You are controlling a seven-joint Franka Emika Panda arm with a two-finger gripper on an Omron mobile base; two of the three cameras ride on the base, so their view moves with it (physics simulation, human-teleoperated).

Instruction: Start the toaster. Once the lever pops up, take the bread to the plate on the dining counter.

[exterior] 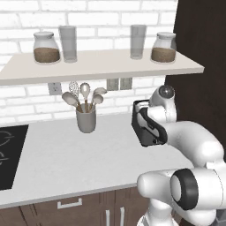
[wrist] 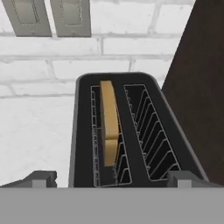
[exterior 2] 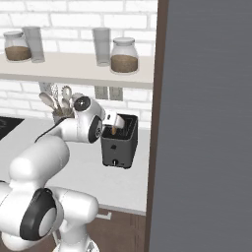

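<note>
The dark toaster [exterior 2: 120, 145] stands on the white worktop against the brick wall, beside a tall dark panel. In the hand view I look down at a slant into the toaster [wrist: 83, 131], which has two wire-lined slots. The tan bread [wrist: 109, 120] stands on edge in the left slot, its top edge near the slot opening. My gripper [wrist: 113, 178] hovers just above the toaster's near end, open, its fingertips [wrist: 43, 177] spread about as wide as the toaster body and holding nothing. The arm covers part of the toaster [exterior: 145, 126] in the left base view. The plate and dining counter are out of view.
A grey utensil cup [exterior: 86, 119] with spoons stands left of the toaster. A black cooktop [exterior: 9, 154] lies at the far left. A shelf [exterior: 101, 64] with jars and glasses hangs overhead. The tall dark panel [exterior 2: 206, 123] closes off the right side.
</note>
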